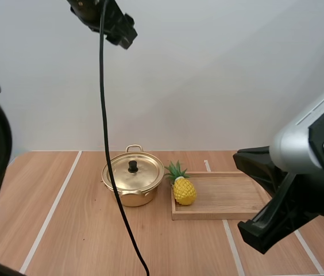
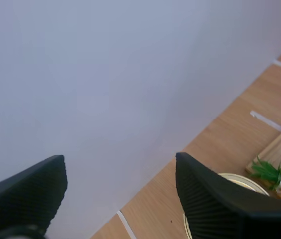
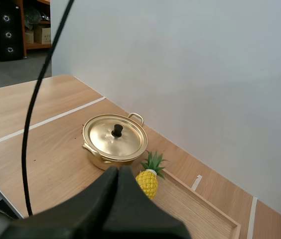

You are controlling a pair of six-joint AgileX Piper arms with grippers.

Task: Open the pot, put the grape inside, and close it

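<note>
High view: a gold pot stands on the wooden counter; its lid is on, black knob on top; a wooden tray lies just to its right
Pineapple: a yellow toy pineapple rests on the tray's left end, near the pot; its green leaves are on the pot side
Left end effector: spread wide, ribbed fingers apart, holding nothing; high above the counter, with the pot's rim and the pineapple beyond one finger
Right end effector: pressed together into one dark wedge, empty; it hovers on the near side of pot and pineapple, apart from both
</note>
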